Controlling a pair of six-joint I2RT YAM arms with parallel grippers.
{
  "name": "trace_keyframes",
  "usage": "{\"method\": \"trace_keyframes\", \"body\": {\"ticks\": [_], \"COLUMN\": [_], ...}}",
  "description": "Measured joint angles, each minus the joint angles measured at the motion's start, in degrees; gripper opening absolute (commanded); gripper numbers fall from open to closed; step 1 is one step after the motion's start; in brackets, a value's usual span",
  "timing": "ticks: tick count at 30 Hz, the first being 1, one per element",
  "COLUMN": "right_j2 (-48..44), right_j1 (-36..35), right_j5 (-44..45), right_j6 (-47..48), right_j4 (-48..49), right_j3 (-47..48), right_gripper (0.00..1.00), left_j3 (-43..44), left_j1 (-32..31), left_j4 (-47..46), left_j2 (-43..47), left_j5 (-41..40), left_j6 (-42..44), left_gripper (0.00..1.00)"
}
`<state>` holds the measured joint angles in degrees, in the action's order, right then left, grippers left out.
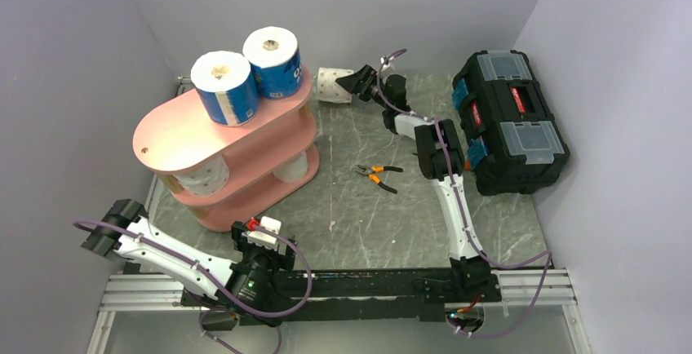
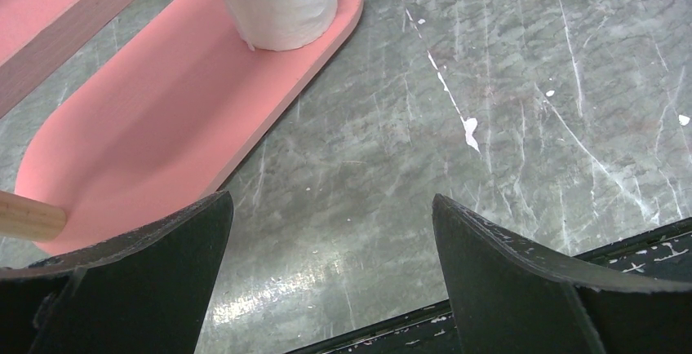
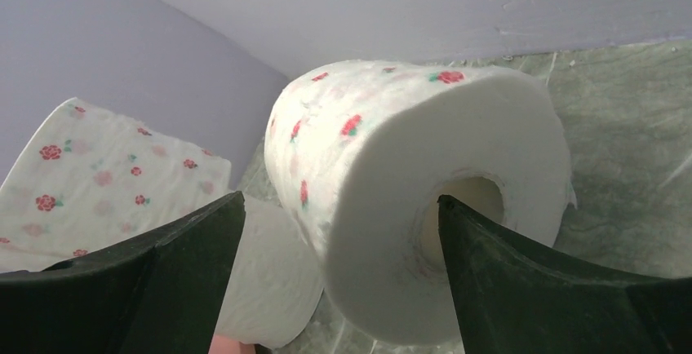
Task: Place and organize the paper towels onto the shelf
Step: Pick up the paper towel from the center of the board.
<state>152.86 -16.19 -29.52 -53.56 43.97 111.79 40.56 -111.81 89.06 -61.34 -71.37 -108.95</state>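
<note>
Nearest in, leave the left pincer (image 2: 330, 197) alone: gaping, empty, low over the tabletop (image 2: 424, 126) just beside the shelf (image 2: 163, 109). Further out, mind the blue-wrapped rolls (image 1: 224, 85) standing upright on top of it. Right at the back, watch the right pincer (image 3: 341, 197): spread wide, straddling one wall of the rose-printed roll (image 3: 392, 142) lying on its side, not yet clamped. Centre the roll's wall between the fingers, squeeze gently to spare the core, lift clear before swinging toward a bare stretch of shelf.
</note>
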Motion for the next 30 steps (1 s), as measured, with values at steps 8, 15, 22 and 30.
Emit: {"method": "trace_keyframes", "body": {"ticks": [8,15,22,30], "right_j2": [0.0,-1.2,-13.8,-39.8], "right_j1": [-0.4,-0.4,-0.5,-1.4], "right_j5": [-0.9,-1.0,0.0,5.6], "right_j6": [0.1,-0.1,2.2,9.8], "right_j4": [-0.6,1.2,-0.2,-10.9], "right_j3": [1.3,-2.8,-18.6,-35.0], "right_gripper": [0.53,0.37,0.33,0.30], "left_j3": [0.0,0.0,0.0,-1.0], "left_j1": [0.0,0.0,0.0,0.0], "left_j4": [0.0,0.0,0.0,0.0], "left_j2": [0.0,-0.6,-1.4,-1.3], "left_j5": [0.0,0.0,0.0,0.0], "left_j6": [-0.2,-0.4,-1.2,-3.1], "left_gripper": [0.99,0.99,0.99,0.99]}}
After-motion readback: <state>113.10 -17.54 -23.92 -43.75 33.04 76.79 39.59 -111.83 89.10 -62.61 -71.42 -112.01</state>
